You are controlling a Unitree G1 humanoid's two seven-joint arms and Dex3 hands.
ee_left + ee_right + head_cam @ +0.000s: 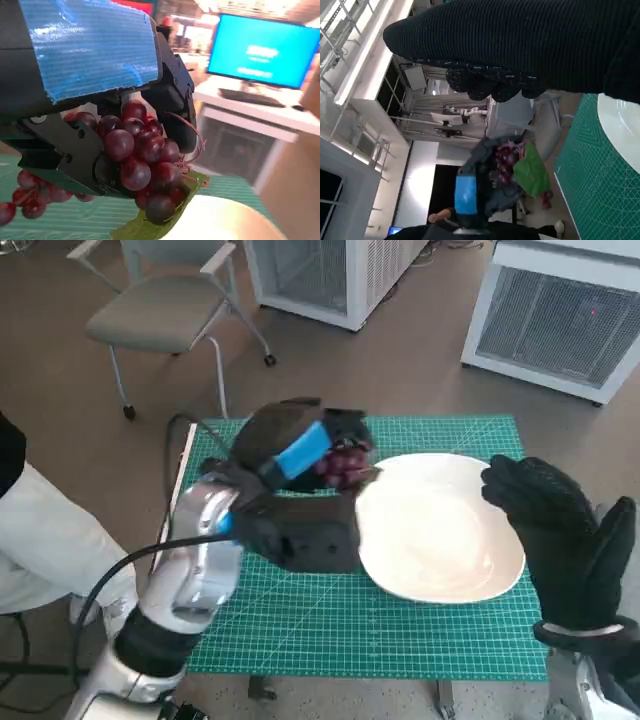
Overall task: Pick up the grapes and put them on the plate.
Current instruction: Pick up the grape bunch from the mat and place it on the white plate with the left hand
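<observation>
Gripping grapes (340, 464), left hand (300, 450) raised beside plate (440, 570) rim.

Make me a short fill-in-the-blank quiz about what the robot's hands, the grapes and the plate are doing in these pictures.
1. The grapes are held by the ____ hand.
2. The plate on the green mat has ____ on it.
3. The right hand holds ____.
4. The leaf hanging under the grapes is ____ in colour.

Missing words: left; nothing; nothing; green
</observation>
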